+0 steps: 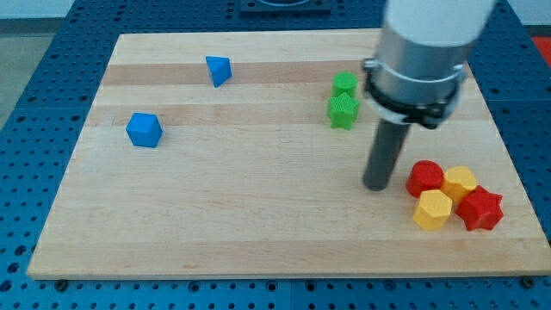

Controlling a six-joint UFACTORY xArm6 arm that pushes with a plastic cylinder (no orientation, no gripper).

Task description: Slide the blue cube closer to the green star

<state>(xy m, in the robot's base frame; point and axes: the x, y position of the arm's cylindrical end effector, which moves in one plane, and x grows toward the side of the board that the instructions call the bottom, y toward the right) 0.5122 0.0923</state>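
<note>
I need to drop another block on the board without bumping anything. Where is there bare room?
The widest bare patch spans the board's centre and bottom, between the blue cube and my tip. The top left corner beyond the blue wedge-shaped block is free too. The view's right is crowded: two green blocks, red-and-yellow cluster.

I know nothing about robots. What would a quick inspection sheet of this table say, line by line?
Surface: pale wooden board lying on a blue perforated bench.
Job's things: blue cube at the view's left; green star at the upper right, far apart.
Clutter: blue triangular block near the top; green block touching the star; red block, two yellow blocks and a red star clustered at lower right.
Pincer: none; my tip rests just left of the red block, below the green star.
Cables: nothing seen.
Surroundings: the bench, a dark fixture at the top edge and a bit of grey floor show.
</note>
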